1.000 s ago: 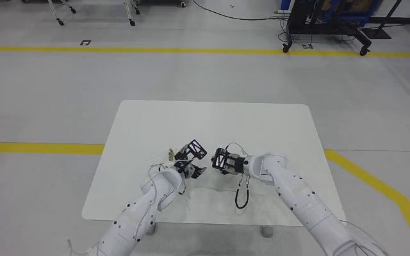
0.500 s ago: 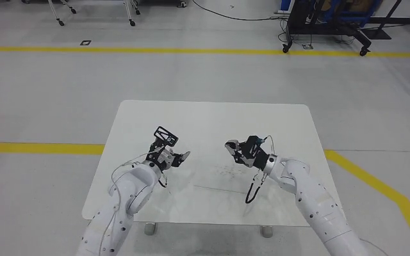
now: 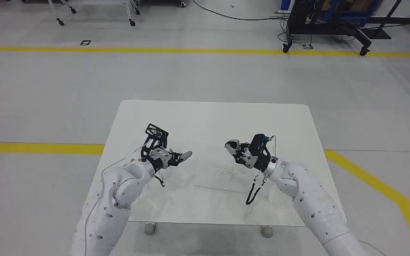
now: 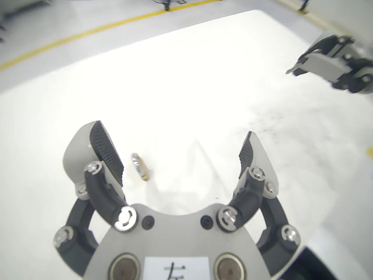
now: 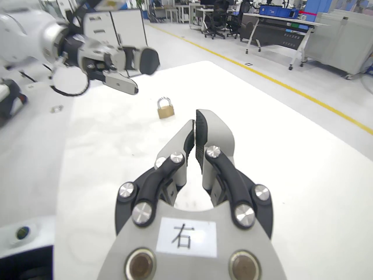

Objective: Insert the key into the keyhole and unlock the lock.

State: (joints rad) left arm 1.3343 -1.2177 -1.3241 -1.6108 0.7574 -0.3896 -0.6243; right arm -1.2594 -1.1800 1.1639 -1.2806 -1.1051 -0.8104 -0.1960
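Top view: arms pulled apart from centre since a second ago. Left gripper [image 4: 173,129] wide open, empty, near lock [image 4: 139,166], which lies left of centre on table [image 3: 256,121]. Right gripper [image 5: 195,115] closed; can't tell if it holds key. Insertion likely still ahead.

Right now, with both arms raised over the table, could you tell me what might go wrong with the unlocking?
1. The padlock sits loose on the table. The left tool is open and not touching it, so a push from a key would probably slide it away.
2. The right tool is shut, but I cannot tell whether a key is pinched in it. If not, insertion cannot start.
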